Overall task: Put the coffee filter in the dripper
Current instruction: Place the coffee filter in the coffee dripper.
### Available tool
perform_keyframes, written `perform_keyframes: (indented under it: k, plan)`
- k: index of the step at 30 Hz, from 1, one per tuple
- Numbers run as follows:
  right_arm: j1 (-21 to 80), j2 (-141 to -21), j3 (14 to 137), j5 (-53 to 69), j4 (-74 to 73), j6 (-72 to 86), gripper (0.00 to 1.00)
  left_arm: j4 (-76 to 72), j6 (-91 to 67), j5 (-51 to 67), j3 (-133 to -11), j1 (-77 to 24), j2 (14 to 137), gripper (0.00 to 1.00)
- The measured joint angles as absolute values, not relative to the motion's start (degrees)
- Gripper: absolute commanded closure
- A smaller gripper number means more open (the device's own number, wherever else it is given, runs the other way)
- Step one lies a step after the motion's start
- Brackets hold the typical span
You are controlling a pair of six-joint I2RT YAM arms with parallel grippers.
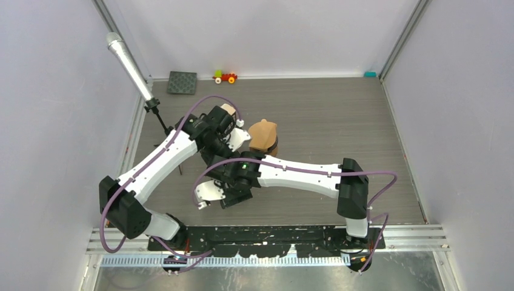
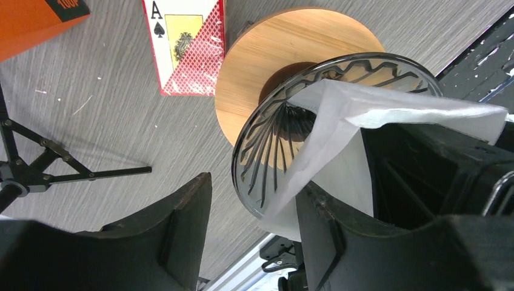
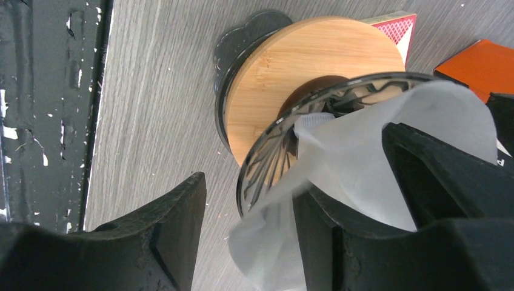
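The dripper is a clear ribbed cone (image 2: 276, 136) on a round wooden collar (image 2: 267, 54), standing upright on the table. It also shows in the right wrist view (image 3: 267, 163). The white coffee filter (image 2: 363, 115) sits partly in the cone and hangs out over its rim (image 3: 363, 139). My left gripper (image 2: 253, 182) is open, and the filter rests against the outer side of its right finger (image 2: 339, 242). My right gripper (image 3: 250, 185) is open, with the filter draped past its right finger (image 3: 339, 242). In the top view both wrists (image 1: 233, 142) (image 1: 233, 182) cover the dripper.
A playing card (image 2: 185, 45) and an orange box (image 2: 36, 18) lie beside the dripper. A microphone (image 1: 128, 63) stands on a black tripod (image 2: 54, 163) at the left. A brown object (image 1: 265, 136) sits right of the grippers. A black mat (image 1: 182, 82) and a toy car (image 1: 225, 77) are at the back.
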State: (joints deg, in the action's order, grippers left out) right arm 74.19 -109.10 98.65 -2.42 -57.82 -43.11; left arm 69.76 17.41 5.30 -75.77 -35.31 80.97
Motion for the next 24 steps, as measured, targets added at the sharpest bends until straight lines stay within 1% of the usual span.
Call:
perform_keyframes:
  k: [3,14,20,24]
  plan:
    - [74.00,-108.27,98.65,-1.91,-58.26,-43.07,0.38,70.15,17.43,5.67,-76.77,-35.22,80.97,0.41]
    - [73.80,-107.50,98.89,1.39,-59.00,-42.19,0.32,71.09,17.89,5.58,-76.93,-35.11,79.79,0.39]
    - [73.76,-107.50,100.40,3.16,-59.68,-41.32,0.30,71.59,18.33,5.32,-77.49,-35.11,79.57,0.39]
    - [73.65,-107.50,101.80,4.25,-60.01,-40.34,0.29,71.57,18.44,4.97,-78.24,-35.11,79.35,0.36]
